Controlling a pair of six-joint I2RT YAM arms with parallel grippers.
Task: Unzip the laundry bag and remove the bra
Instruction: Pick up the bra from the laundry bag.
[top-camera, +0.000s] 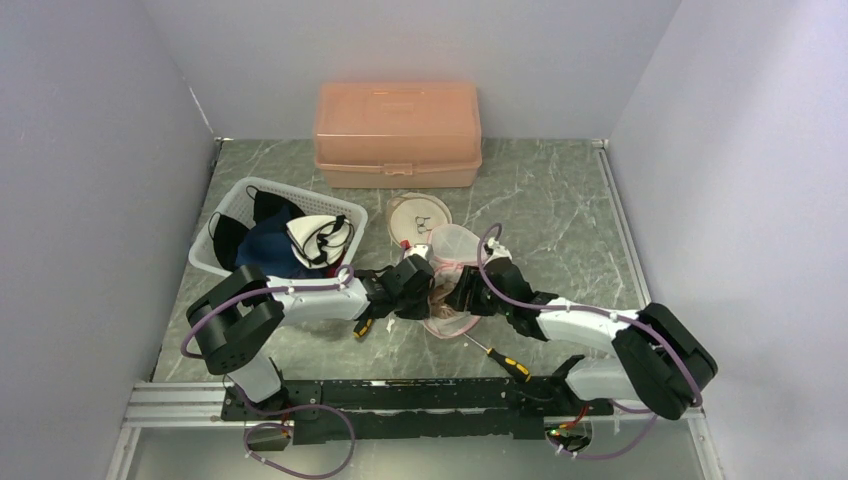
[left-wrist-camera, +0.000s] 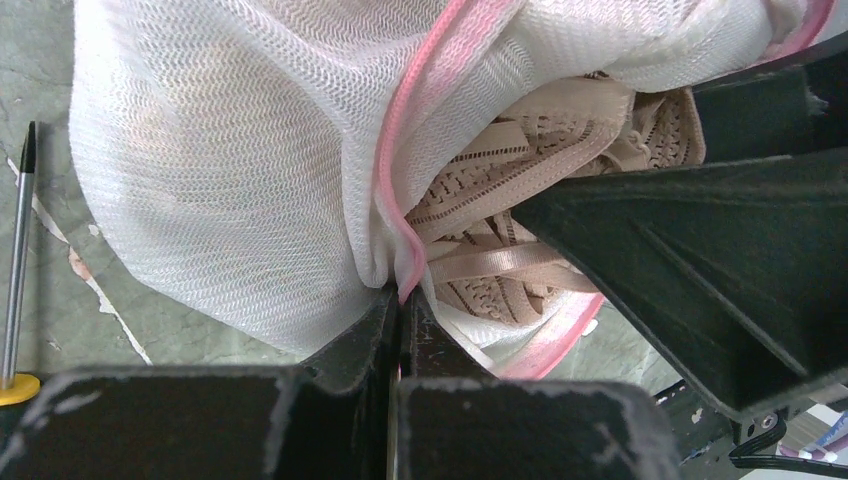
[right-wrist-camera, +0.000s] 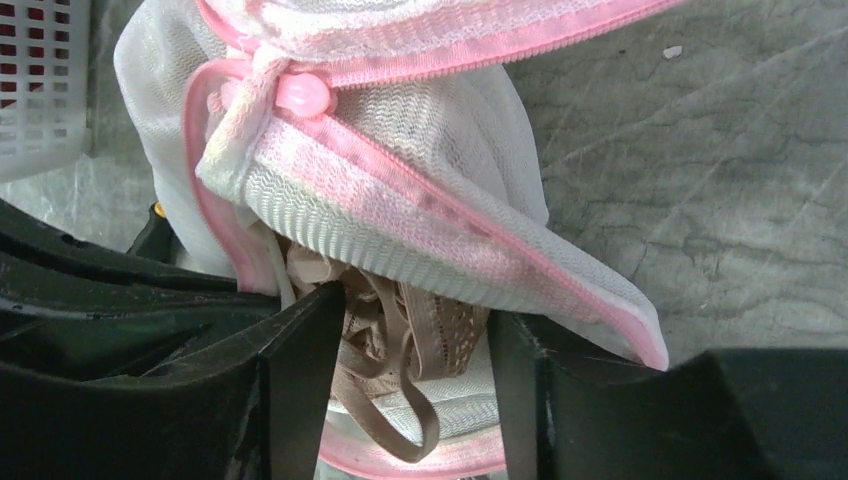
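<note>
The white mesh laundry bag (top-camera: 452, 246) with pink zipper trim lies mid-table, its mouth open. A beige lace bra (left-wrist-camera: 520, 180) shows inside the opening; it also shows in the right wrist view (right-wrist-camera: 400, 330), its strap hanging out. My left gripper (left-wrist-camera: 404, 300) is shut on the bag's pink edge (left-wrist-camera: 400, 200). My right gripper (right-wrist-camera: 415, 350) is open, its fingers on either side of the bra at the bag's mouth. The pink zipper pull (right-wrist-camera: 300, 95) sits at the top of the opening. Both grippers meet at the bag in the top view (top-camera: 445, 290).
A white basket (top-camera: 235, 205) of dark and white clothes stands at the left. A pink plastic box (top-camera: 397, 133) stands at the back. A round mesh disc (top-camera: 418, 217) lies behind the bag. A yellow-handled screwdriver (top-camera: 508, 362) lies near the front; another lies by the left arm (top-camera: 362, 328).
</note>
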